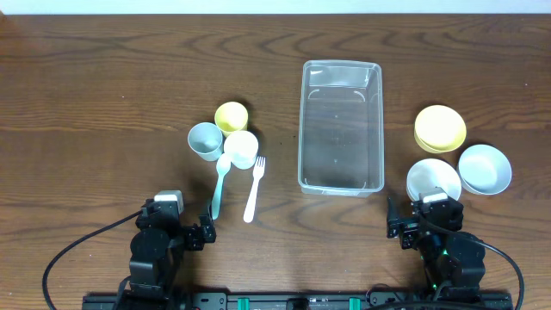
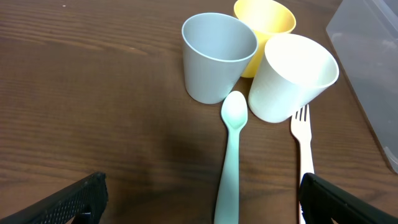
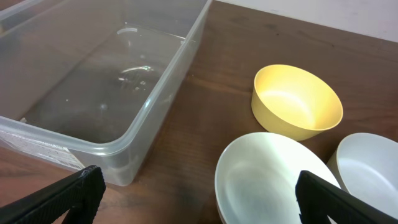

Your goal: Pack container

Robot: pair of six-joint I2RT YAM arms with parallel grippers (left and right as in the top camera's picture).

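Both arms sit folded low, left end effector and right end effector spread wide.

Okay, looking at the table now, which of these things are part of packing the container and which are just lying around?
Part of the job: the container; likely to go in it, the grey cup, yellow cup, white cup, spoon, fork, yellow bowl, white bowl, pale bluish bowl.
Just lying about: nothing obvious, only the arms' cables.
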